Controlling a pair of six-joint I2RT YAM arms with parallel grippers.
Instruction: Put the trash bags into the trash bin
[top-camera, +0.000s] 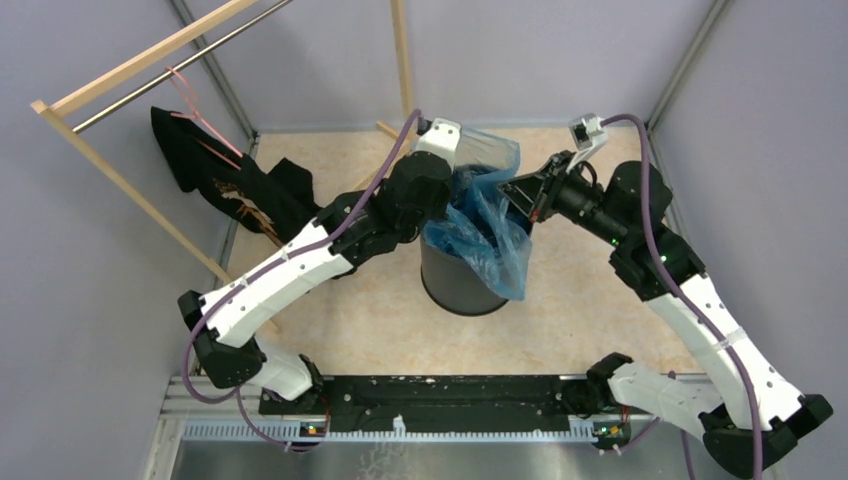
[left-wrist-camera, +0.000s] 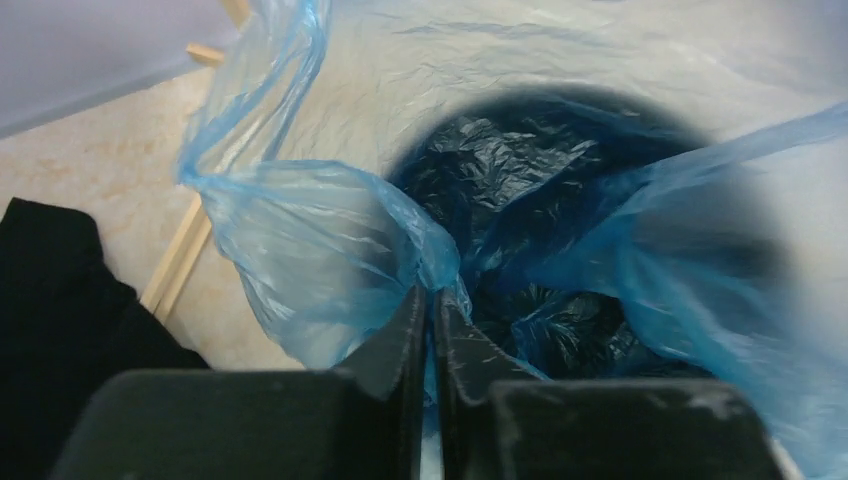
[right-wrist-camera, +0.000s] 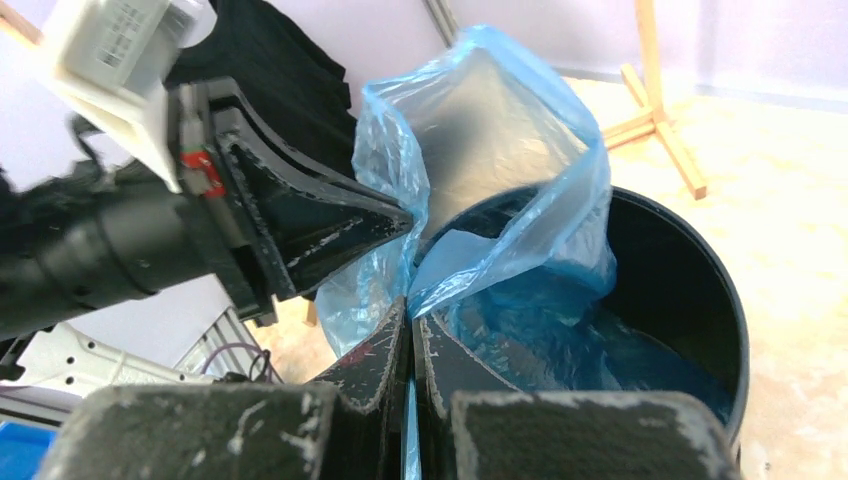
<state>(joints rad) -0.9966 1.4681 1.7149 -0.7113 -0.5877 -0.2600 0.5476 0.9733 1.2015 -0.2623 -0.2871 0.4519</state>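
From above, the left arm (top-camera: 330, 245) covers the left pincer (left-wrist-camera: 432, 298) and the left rim of the trash bin (top-camera: 460, 288); the trash bag (top-camera: 497, 240) veils its mouth; the left wrist view crops the black garment (left-wrist-camera: 55, 300)

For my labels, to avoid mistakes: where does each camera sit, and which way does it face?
Top external: above and behind, looking down on the table; the left arm and right arm show, meeting at the trash bin.
Left wrist: on the left arm, looking into the trash bag; the left gripper pinches its film.
Right wrist: on the right arm, looking into the bin; the right gripper pinches the bag, the left gripper opposite.
Shared: all show the bag; both wrist views, the black garment.
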